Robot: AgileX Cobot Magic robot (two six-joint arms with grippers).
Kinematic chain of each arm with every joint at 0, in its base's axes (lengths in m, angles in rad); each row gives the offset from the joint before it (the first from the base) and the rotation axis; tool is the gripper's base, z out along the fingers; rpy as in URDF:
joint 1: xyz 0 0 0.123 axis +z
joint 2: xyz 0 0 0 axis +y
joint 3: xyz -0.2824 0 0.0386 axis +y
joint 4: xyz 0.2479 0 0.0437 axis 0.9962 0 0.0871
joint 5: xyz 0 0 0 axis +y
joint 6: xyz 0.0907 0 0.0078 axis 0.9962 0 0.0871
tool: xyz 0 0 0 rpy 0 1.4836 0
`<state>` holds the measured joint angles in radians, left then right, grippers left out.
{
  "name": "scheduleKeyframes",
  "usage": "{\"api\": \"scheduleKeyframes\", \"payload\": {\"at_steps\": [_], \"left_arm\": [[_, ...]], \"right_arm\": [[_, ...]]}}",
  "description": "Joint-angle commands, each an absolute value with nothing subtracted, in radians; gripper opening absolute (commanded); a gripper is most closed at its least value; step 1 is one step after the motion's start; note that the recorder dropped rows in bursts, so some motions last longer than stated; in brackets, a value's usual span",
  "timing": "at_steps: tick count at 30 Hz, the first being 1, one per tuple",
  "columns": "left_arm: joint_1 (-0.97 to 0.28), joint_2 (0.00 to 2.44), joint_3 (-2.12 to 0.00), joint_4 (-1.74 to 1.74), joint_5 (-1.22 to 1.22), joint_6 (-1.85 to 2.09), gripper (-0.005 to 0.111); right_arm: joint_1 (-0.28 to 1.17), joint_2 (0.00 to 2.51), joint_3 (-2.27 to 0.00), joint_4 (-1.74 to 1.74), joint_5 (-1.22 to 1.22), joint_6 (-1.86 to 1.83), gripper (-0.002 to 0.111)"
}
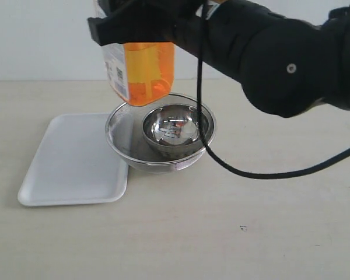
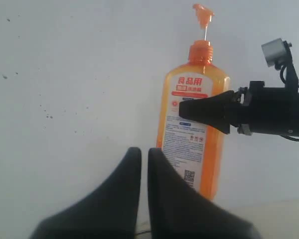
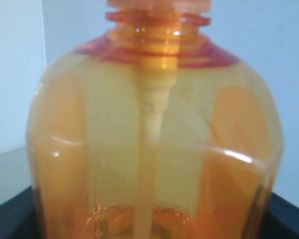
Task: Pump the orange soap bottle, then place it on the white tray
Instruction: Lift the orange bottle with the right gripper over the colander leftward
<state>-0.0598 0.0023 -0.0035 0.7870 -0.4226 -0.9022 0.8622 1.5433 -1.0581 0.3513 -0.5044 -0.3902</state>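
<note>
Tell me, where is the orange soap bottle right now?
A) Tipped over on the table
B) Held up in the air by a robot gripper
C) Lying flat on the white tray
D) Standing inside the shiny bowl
B: the right gripper clamps the orange soap bottle upright, lifted over the mesh bowl's rim and clear of the white tray.
</note>
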Motion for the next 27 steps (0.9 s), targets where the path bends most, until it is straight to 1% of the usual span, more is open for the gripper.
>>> {"api": "scheduleKeyframes", "payload": {"at_steps": [1,10,14,18,27], "left_arm": [[-0.059,0.000,0.000,0.782,-0.428,-0.909,0.005],[-0.059,0.000,0.000,0.782,-0.428,-0.909,0.005],[-0.059,0.000,0.000,0.782,-0.428,-0.909,0.005],[-0.059,0.000,0.000,0.782,-0.428,-0.909,0.005],[-0.059,0.000,0.000,0.782,-0.428,-0.909,0.005]], "right_arm": [[0.917,1.607,-1.179,0.331,-0.551,-0.401,0.000],[0.958,1.916,-1.480,0.326,-0.481,-0.320,0.000],[0.974,2.031,-1.571,0.315,-0.481,-0.327,0.000],[0.974,2.120,-1.626,0.317,-0.483,-0.324,0.000],[0.974,2.207,-1.657,0.317,-0.531,-0.351,0.000]]}}
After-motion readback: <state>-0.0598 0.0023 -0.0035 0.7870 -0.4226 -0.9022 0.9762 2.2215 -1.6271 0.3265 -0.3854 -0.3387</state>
